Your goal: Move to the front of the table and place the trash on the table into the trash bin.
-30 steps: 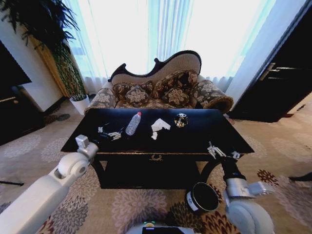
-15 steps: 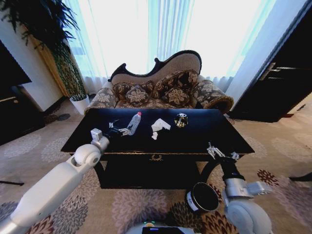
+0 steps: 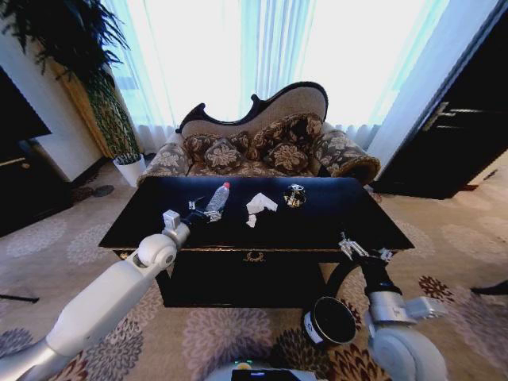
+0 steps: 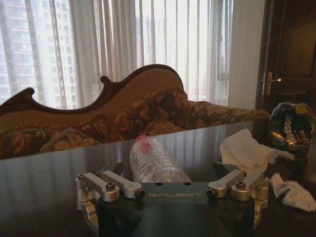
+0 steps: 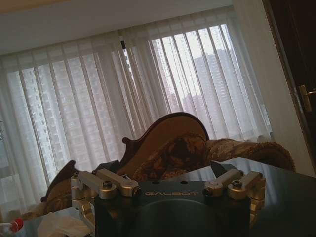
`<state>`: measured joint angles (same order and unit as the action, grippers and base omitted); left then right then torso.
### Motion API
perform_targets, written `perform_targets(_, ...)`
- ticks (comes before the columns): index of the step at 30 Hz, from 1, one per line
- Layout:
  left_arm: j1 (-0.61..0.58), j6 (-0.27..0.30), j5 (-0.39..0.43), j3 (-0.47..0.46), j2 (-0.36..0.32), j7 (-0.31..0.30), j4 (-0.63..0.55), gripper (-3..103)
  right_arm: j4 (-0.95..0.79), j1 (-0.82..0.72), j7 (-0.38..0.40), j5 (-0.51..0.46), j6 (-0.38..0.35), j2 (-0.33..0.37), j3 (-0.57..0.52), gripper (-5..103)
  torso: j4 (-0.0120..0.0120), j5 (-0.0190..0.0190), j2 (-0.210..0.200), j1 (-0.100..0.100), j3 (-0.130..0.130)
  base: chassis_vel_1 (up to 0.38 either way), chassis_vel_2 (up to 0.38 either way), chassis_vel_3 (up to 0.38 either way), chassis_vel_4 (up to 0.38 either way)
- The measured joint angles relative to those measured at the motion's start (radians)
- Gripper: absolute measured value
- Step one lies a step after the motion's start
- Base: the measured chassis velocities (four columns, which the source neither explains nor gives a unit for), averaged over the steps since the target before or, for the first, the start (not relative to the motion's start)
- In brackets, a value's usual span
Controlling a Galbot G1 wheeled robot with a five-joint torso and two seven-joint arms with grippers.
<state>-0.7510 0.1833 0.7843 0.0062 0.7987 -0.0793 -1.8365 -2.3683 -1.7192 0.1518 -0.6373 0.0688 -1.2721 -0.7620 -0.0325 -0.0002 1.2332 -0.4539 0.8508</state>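
Observation:
The glossy black table (image 3: 337,216) stands right in front of me. On it lie the trash items: a clear bottle (image 3: 217,201) with a red cap, crumpled white tissue (image 3: 260,203) with a small scrap (image 3: 252,221), and a dark shiny roundish piece (image 3: 295,195). My left gripper (image 3: 198,210) reaches over the table, open, at the near end of the bottle (image 4: 155,164), which lies between its spread fingers (image 4: 222,169). The tissue (image 4: 244,150) and shiny piece (image 4: 290,126) lie beyond. My right gripper (image 3: 362,248) hangs open at the table's right front corner, above the dark trash bin (image 3: 329,320) on the carpet.
A patterned sofa (image 3: 262,147) stands behind the table before bright curtained windows. A white plant pot (image 3: 129,169) sits far left, a dark cabinet (image 3: 24,178) at the left wall, and a dark door (image 3: 460,127) on the right. Patterned carpet surrounds the table.
My left arm has stretched forward and rightward over the table, bringing its gripper up to the bottle. The right arm and the trash have stayed put.

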Motion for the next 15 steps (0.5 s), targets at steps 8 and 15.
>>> perform_targets(8,-0.03,-0.006,-0.03,-0.006,0.021,0.005,0.011,100,0.0,0.003,0.0,0.0,0.0,0.001,0.006,100,0.0,0.0,0.0,0.0,0.0,0.0,0.0,0.0,0.0)
perform_targets(15,-0.042,-0.017,-0.056,-0.015,0.04,0.004,0.036,100,0.002,-0.001,0.0,0.0,0.001,0.001,0.003,100,0.0,-0.0001,0.0,0.0,0.0,0.0,0.0,0.0,0.0)
